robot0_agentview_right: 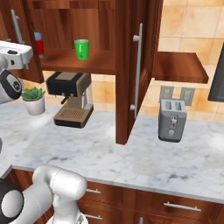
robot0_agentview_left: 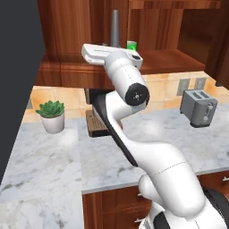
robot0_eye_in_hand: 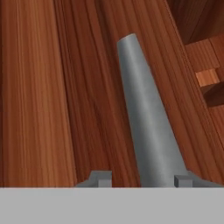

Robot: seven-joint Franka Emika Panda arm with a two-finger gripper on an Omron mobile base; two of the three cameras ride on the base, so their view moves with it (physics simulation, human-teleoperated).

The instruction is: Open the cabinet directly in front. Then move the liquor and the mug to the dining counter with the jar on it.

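Note:
The cabinet (robot0_agentview_right: 100,61) hangs over the worktop with its right door (robot0_agentview_right: 127,87) swung wide, edge-on to me. On the shelf inside stand the bright green mug (robot0_agentview_right: 81,49) (robot0_agentview_left: 131,45) and, further left, the liquor (robot0_agentview_right: 39,43), a red and blue bottle. My gripper (robot0_eye_in_hand: 142,179) is open around the left door's long grey handle (robot0_eye_in_hand: 146,127) (robot0_agentview_left: 115,27) (robot0_agentview_right: 16,26). The bar lies close to the right fingertip (robot0_eye_in_hand: 183,180), with a gap on the other side. The dining counter and the jar are out of view.
On the marble worktop (robot0_agentview_right: 144,157) stand a coffee machine (robot0_agentview_right: 72,98) under the cabinet, a grey toaster (robot0_agentview_right: 172,119) to the right and a potted plant (robot0_agentview_right: 34,99) to the left. Drawers (robot0_agentview_right: 175,205) run below the front edge.

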